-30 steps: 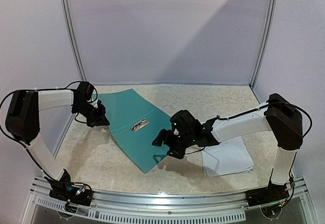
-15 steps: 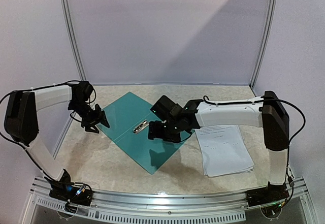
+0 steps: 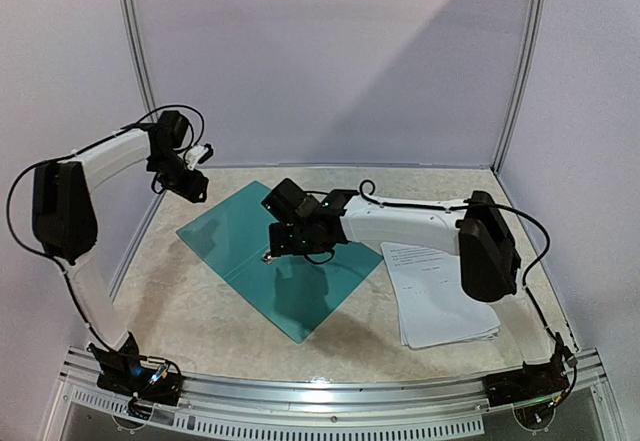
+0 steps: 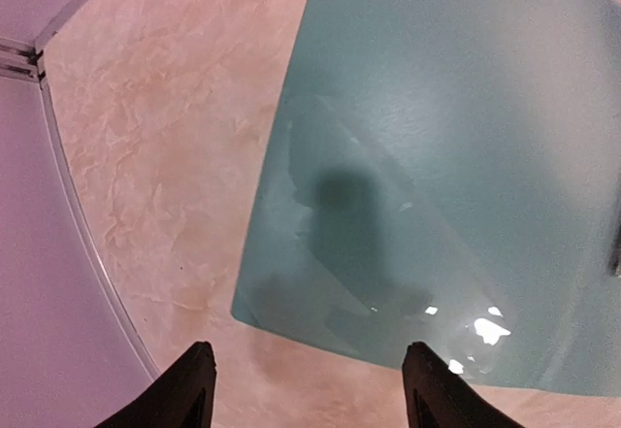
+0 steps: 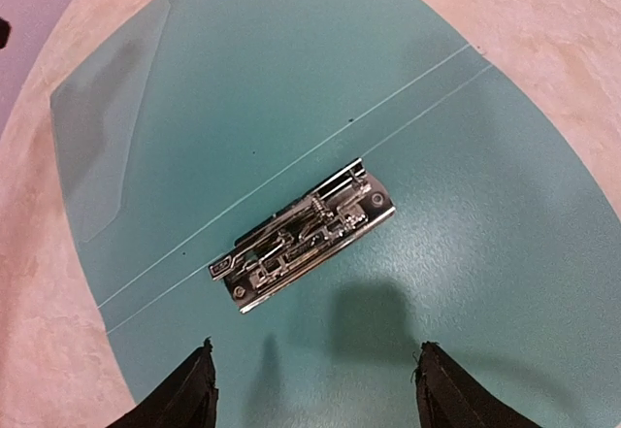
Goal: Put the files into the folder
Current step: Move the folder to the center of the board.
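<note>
Since a second ago, lifts left claw [image 4: 303, 394] off the open folder [image 3: 230, 236], wide and empty. Holds right claw [image 5: 312, 389] wide above silver clip [image 5: 303, 236], files [image 3: 440, 301] beside on bench [image 3: 180, 301].

I can read nothing; the print on the files [image 3: 440, 296], at three o'clock of the folder [image 3: 225, 236], is too small.

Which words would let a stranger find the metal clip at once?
On the marbled table lies an open teal folder. Beside its centre crease sits the clip. It is the only shiny silver thing; everything around it is flat teal.
</note>
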Controlling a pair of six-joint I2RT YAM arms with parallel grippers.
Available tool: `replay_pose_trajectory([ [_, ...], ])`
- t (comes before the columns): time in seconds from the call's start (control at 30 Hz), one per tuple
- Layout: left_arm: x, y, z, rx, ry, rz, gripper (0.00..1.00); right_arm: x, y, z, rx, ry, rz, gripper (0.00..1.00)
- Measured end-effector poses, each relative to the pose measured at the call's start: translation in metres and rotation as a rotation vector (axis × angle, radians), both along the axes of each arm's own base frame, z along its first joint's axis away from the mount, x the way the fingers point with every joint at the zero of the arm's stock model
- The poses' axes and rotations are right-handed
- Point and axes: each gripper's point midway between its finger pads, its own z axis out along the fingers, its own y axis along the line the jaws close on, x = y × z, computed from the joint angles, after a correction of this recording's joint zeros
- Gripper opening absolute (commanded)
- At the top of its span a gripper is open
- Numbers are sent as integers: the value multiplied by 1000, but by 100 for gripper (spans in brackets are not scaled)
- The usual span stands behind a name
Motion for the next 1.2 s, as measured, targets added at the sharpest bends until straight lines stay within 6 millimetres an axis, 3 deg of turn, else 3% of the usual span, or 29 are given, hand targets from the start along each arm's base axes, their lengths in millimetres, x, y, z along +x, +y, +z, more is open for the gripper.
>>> replay_pose_trajectory([
  [0.13,23,32,-57,163,107,-30,65,10,16,-21,-42,-48,77,70],
  [0.2,32,53,-74,229,138,-18,65,16,29,-23,-46,-77,110,70],
  [0.37,51,92,-83,367,142,9,61,26,44,-23,-36,-125,140,70],
  [0.5,54,102,-94,457,156,-14,61,28,43,-35,-61,-131,137,70],
  [0.63,35,100,-116,516,216,-83,61,26,37,-51,-103,-113,138,71],
  [0.93,-7,81,-117,671,258,-278,59,21,27,-62,-139,-93,141,72],
  [1.2,-69,64,-119,742,346,-444,59,3,-6,-61,-196,-42,126,73],
])
